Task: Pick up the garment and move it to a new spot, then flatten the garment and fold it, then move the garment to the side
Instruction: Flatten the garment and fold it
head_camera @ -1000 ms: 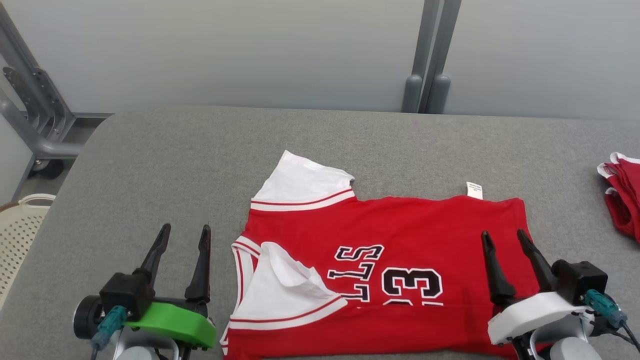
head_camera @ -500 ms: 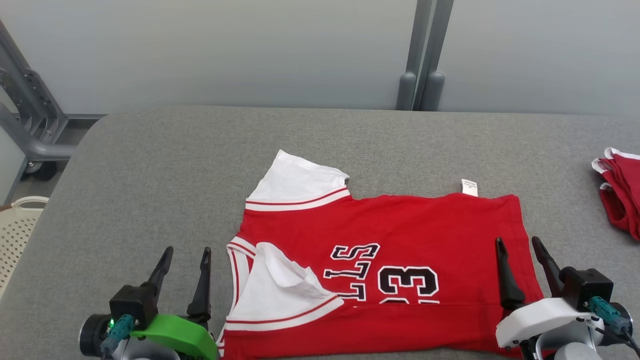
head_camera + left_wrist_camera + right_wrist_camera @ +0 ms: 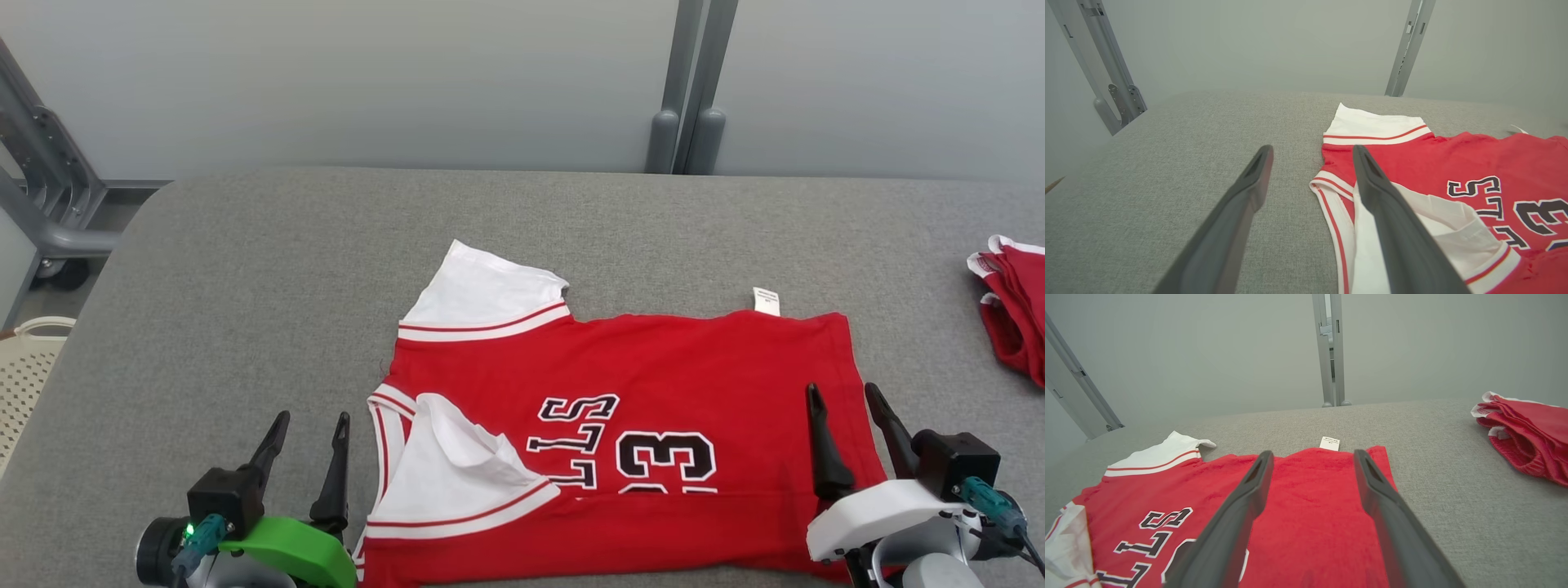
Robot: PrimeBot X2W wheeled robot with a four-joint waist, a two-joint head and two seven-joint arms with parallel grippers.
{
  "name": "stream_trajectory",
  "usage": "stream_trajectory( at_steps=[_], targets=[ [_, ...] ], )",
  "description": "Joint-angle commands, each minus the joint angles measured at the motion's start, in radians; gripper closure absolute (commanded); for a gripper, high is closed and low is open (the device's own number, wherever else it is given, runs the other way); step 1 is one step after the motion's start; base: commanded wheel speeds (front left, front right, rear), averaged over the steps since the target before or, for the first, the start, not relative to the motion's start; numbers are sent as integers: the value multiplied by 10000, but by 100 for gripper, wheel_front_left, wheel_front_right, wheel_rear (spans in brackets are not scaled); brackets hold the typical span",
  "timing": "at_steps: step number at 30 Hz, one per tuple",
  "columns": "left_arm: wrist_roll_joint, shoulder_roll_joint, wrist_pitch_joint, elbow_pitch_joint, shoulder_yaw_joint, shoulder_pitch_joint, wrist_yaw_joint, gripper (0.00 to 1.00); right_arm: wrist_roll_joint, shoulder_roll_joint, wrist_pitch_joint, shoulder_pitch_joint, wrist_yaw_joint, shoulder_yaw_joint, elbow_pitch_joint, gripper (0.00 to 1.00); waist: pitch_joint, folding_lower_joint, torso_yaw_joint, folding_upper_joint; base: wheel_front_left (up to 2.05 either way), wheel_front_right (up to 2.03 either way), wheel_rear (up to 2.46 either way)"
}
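Cream plastic shows at the far left edge, where a perforated laundry basket (image 3: 24,376) sits lower than the tabletop, near a grey metal frame with a wheeled foot (image 3: 45,204). A table covered in grey felt-like cloth (image 3: 245,286) spreads across the head view in front of a pale wall. At the lower left, the left gripper on its green mount (image 3: 312,418) (image 3: 1311,150) hangs over bare grey cloth just beside the garment's neck end. Its two dark fingers are spread wide with nothing between them. In the left wrist view its right finger crosses in front of a white sleeve, and I cannot tell whether it touches the fabric. The task's garment, a red basketball-style jersey with white sleeves and black white-edged lettering (image 3: 653,376) (image 3: 1453,159) (image 3: 1310,490), lies flat in the middle of the table, close to the near edge. It lies sideways, neck toward the robot's left and hem toward its right. One white sleeve lies spread out on the far side; the other is turned in over the red front. A small white label (image 3: 766,300) sticks out from the far edge. The right gripper on its white mount (image 3: 841,389) (image 3: 1313,453) sits over the jersey's hem end, fingers likewise parted and gripping nothing. A grey vertical post (image 3: 690,82) stands behind the table. At the far right edge, well apart from the jersey, lies a bunched red garment with white trim (image 3: 1016,310).
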Motion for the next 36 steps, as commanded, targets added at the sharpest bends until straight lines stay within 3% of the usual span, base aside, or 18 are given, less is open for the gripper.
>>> stream_trajectory(
  at_steps=[1, 9, 11, 16, 26, 31, 36],
  targets=[
    [83, -23, -27, 50, 27, -166, -21, 0, 23, -6, 31, -82, -1, -15, 46, 0, 30, 0, -10, 0, 0, 0, 0],
    [106, -41, 48, 538, -195, -680, -98, 0, 91, -3, 665, -439, -1, -113, 27, 0, 392, 0, -84, 0, 0, 0, 0],
    [99, 3, 270, 791, -448, -1141, -121, 0, -51, -62, 1286, -682, -1, 34, -12, 0, 600, 0, -119, 0, 0, 0, 0],
    [-149, 124, 1082, 1372, -884, -2735, -173, 0, 310, -856, 3365, -1646, -7, 1029, -421, 0, 1481, 0, -282, 0, 0, 0, 0],
    [-752, 679, 4152, 2815, -1850, -6697, -177, 0, 1760, -2851, 7864, -4219, -3, 2752, -1474, 0, 3510, 0, -895, 0, 0, 0, 0],
    [-1161, 929, 5521, 3294, -2182, -8216, -179, 0, 2168, -3628, 9032, -5462, -4, 3366, -2054, 0, 4376, 0, -1251, 0, 0, 0, 0],
    [-1483, 1152, 6488, 3562, -2743, -9150, -172, 0, 2328, -4165, 9438, -6373, -4, 3790, -2281, 0, 4957, 0, -1474, 0, 0, 0, 0]
  ],
)
